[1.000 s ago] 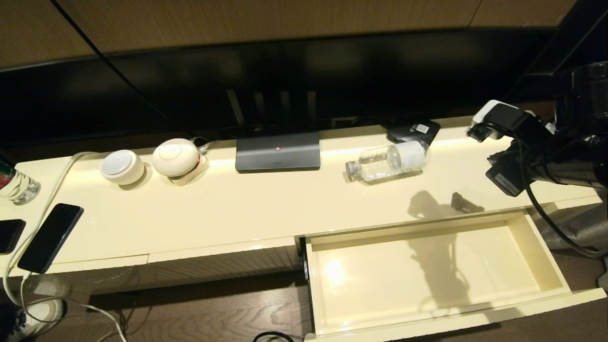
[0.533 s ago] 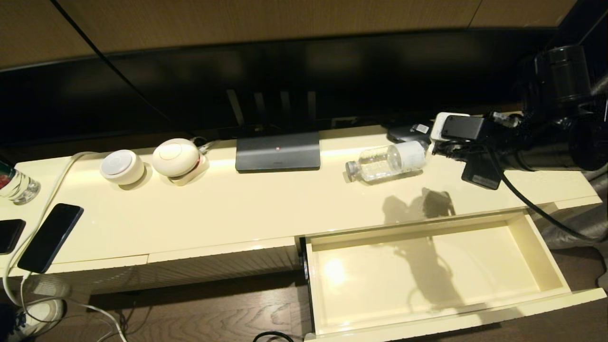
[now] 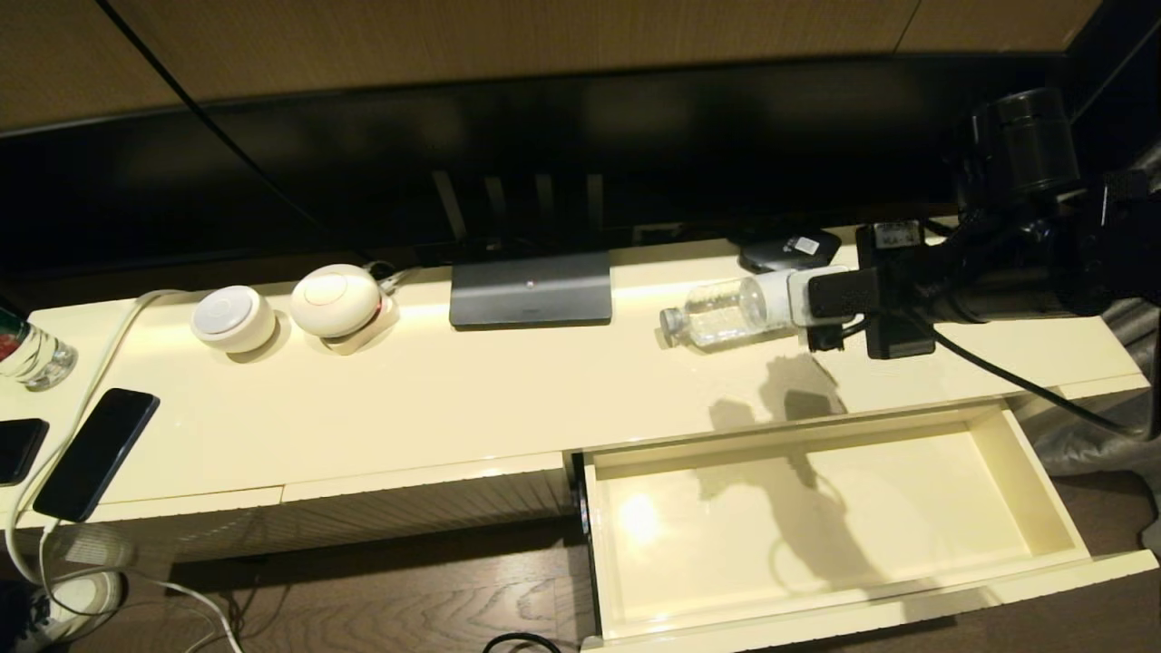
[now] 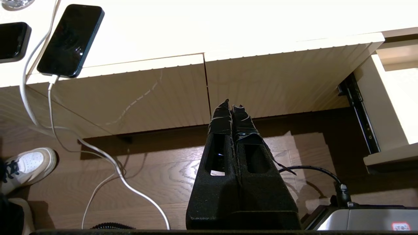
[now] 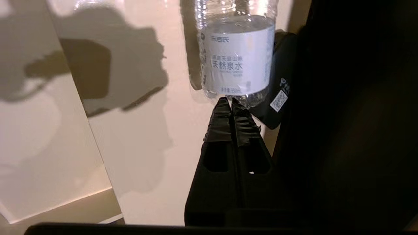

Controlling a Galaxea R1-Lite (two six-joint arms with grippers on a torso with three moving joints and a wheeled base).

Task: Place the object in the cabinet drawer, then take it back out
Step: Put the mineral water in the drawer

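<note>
The water bottle lies on its side on the bench — the right gripper, fingers pressed together and empty, sits at its base; the drawer stands open.

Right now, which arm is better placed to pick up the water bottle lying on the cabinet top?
The right. The right gripper, shut, sits at the base end of the water bottle. The left gripper hangs low before the closed drawer fronts, far from it.

The water bottle label reads "天然泉水".
</note>
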